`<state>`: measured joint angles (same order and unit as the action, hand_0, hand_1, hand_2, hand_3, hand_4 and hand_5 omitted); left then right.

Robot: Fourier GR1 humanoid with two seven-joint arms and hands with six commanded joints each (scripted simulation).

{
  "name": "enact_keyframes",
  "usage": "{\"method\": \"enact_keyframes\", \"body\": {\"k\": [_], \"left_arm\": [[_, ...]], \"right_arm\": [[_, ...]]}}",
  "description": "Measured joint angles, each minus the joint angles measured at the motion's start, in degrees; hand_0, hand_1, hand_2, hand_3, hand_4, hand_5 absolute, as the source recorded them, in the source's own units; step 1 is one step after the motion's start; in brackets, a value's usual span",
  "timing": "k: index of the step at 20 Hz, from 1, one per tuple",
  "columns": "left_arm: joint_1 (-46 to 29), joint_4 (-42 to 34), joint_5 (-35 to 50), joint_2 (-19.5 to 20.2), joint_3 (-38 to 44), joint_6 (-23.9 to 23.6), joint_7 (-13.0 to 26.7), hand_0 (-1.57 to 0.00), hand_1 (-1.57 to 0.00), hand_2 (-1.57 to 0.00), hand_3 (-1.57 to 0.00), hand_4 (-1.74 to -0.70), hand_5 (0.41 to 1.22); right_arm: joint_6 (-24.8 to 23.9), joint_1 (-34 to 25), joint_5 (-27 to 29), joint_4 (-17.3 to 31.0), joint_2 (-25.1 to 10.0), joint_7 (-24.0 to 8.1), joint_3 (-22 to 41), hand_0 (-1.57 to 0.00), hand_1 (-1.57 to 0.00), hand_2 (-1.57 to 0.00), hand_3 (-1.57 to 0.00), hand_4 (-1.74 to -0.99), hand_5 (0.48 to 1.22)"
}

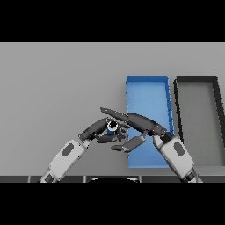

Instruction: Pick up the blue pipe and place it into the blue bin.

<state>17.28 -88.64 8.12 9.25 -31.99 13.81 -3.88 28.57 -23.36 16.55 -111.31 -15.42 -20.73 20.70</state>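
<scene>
While both hands crowd together near the front edge of the table [52, 79], the blue pipe [112, 126] sits between them, just off the left wall of the blue bin [147, 94], at about the height of its front half. Only the pipe's round open end really shows, pale ring with a dark hole, so I'd guess its long axis points roughly up toward the camera, but honestly the body is hidden and I can't say for sure.

The left hand [97, 130] has its fingers curled around the pipe, looks like a proper wrap. The right hand [134, 121] reaches across the bin's left wall with fingers stretched out straight over the pipe, thumb hanging loose below, not gripping anything as far as I can see.

Handling-wise, my read is it's a short rigid tube, light, probably smooth and a bit slippery, not fragile. Best grabbed around the middle of the barrel, not by the rim.

A dark grey bin [197, 81] sits right of the blue one.
</scene>
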Motion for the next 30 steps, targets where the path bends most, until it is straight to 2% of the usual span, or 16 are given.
{"method": "enact_keyframes", "body": {"k": [7,8,9,10,11,12,13,14,16,17,19,21,23,25,27,30], "left_arm": [[0.25,0.04,1.73,0.55,0.85,2.23,0.68,-1.57,-1.57,-1.57,-1.47,-1.72,1.221],[-0.52,-0.49,2.19,0.20,0.31,2.64,1.00,-1.57,-1.57,-1.57,-1.40,-1.72,1.221],[-0.41,-0.61,2.64,0.59,0.59,3.40,0.47,-1.50,-1.39,-1.37,-1.15,-1.63,1.221],[0.27,-0.13,0.52,0.60,0.58,2.75,-1.24,-1.24,-1.12,-1.09,-0.92,-1.61,1.221],[1.21,-0.49,-2.18,1.24,-0.06,1.33,1.79,-0.99,-0.90,-0.87,-0.74,-1.59,1.221],[1.19,-0.49,-4.82,2.34,-0.86,0.95,2.75,-0.88,-0.83,-0.80,-0.67,-1.61,1.221],[0.75,-1.81,-4.83,2.54,-0.79,0.80,1.38,-0.89,-0.87,-0.85,-0.66,-1.64,1.221],[0.63,-1.73,-5.28,2.08,-0.99,0.20,1.26,-1.03,-1.01,-0.99,-0.62,-1.66,1.192],[-0.28,-2.52,-2.31,-0.08,-0.18,-0.23,0.78,-1.22,-1.21,-1.20,-0.52,-1.69,1.203],[-0.61,-2.13,-1.34,-0.09,0.43,0.15,-0.10,-1.29,-1.28,-1.27,-0.53,-1.70,1.206],[-0.95,-1.73,0.46,-0.55,0.87,1.13,-1.04,-1.39,-1.39,-1.38,-0.55,-1.71,1.212],[-0.59,-0.89,0.15,0.10,1.01,1.29,-3.63,-1.46,-1.45,-1.45,-0.59,-1.72,1.215],[0.35,-0.84,-0.28,0.62,0.59,1.26,-3.48,-1.50,-1.45,-1.49,-0.53,-1.73,1.217],[0.43,-0.74,-0.52,1.10,-0.01,0.55,-2.89,-1.50,-1.36,-1.52,-0.51,-1.73,1.219],[0.15,-1.54,-0.54,2.44,-0.53,1.12,-3.31,-1.41,-1.19,-1.24,-0.52,-1.54,1.219],[1.61,-0.90,-1.95,2.94,-0.88,3.08,-1.07,-0.78,-0.64,-0.65,-0.27,-1.25,1.220]], "right_arm": [[1.27,-5.24,-0.71,5.89,3.56,-0.78,1.17,-0.01,-0.04,-0.07,-0.01,-1.241,0.516],[2.20,-6.19,-0.63,7.29,3.33,-0.86,0.86,-0.05,-0.08,-0.11,-0.04,-1.268,0.519],[2.41,-7.91,-0.47,8.65,4.62,-1.20,1.26,-0.14,-0.17,-0.19,-0.11,-1.308,0.523],[2.89,-8.71,-0.15,9.24,4.81,-1.44,1.32,-0.28,-0.31,-0.33,-0.23,-1.352,0.528],[3.15,-9.19,-0.13,9.67,5.21,-2.08,1.69,-0.48,-0.50,-0.50,-0.37,-1.390,0.538],[3.76,-9.48,-0.23,10.53,5.72,-1.96,2.05,-0.70,-0.71,-0.71,-0.56,-1.453,0.551],[4.00,-9.97,0.17,10.76,6.08,-2.31,2.30,-0.87,-0.89,-0.89,-0.70,-1.503,0.573],[4.51,-9.89,1.07,10.91,6.16,-2.28,2.41,-1.01,-1.02,-1.02,-0.83,-1.541,0.604],[3.35,-10.00,3.13,11.37,7.84,-3.70,2.91,-1.21,-1.22,-1.22,-1.10,-1.492,0.706],[3.01,-9.28,3.45,11.30,7.78,-3.97,2.79,-1.28,-1.29,-1.29,-1.19,-1.475,0.809],[2.54,-8.94,2.25,11.54,8.65,-1.97,2.51,-1.39,-1.39,-1.39,-1.33,-1.458,0.957],[2.87,-8.47,-0.95,10.30,8.87,-1.38,2.85,-1.45,-1.46,-1.46,-1.42,-1.459,1.052],[4.02,-7.76,-3.14,9.31,9.30,0.45,2.71,-1.50,-1.50,-1.50,-1.47,-1.469,1.113],[5.28,-6.92,-3.67,9.33,10.16,0.13,1.85,-1.52,-1.52,-1.52,-1.51,-1.473,1.152],[6.07,-5.96,-2.00,8.90,11.69,-0.93,1.48,-1.54,-1.54,-1.54,-1.53,-1.477,1.177],[7.22,-5.50,-3.60,8.75,12.50,-0.18,0.55,-1.56,-1.56,-1.56,-1.55,-1.481,1.198]]}}
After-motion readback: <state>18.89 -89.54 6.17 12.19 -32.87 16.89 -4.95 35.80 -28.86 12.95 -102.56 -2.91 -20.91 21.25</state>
